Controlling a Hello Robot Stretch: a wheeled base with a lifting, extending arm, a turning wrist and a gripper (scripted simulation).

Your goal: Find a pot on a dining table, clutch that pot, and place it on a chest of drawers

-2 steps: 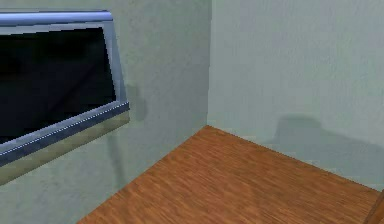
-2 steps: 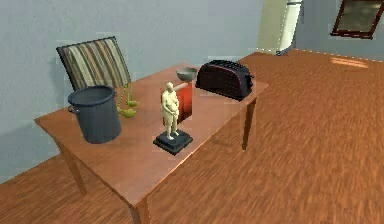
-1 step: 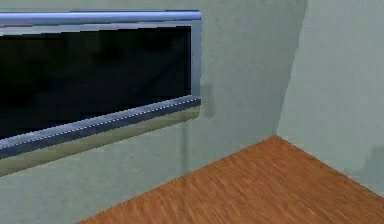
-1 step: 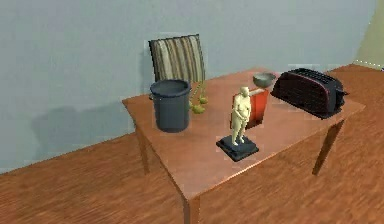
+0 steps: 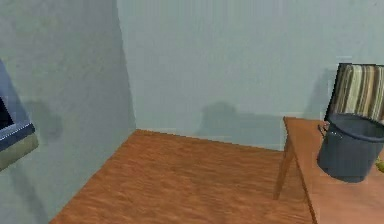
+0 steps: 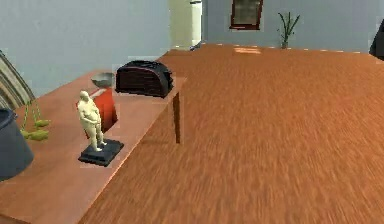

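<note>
A dark grey pot (image 5: pixel 352 146) stands on a brown wooden dining table (image 5: pixel 315 185) at the forward view's right. The same pot (image 6: pixel 10 148) shows as a dark shape at the arm side view's left edge, on that table (image 6: pixel 60 185). A chair with a striped back (image 5: pixel 358 92) stands behind the pot.
On the table stand a pale statue on a black base (image 6: pixel 94 126), a red thing (image 6: pixel 107 110) behind it, a black toaster (image 6: pixel 144 77) and a small grey dish (image 6: pixel 103 82). Bare wooden floor (image 6: pixel 280 130) spreads to the right. A plant (image 6: pixel 288 28) stands by the far wall.
</note>
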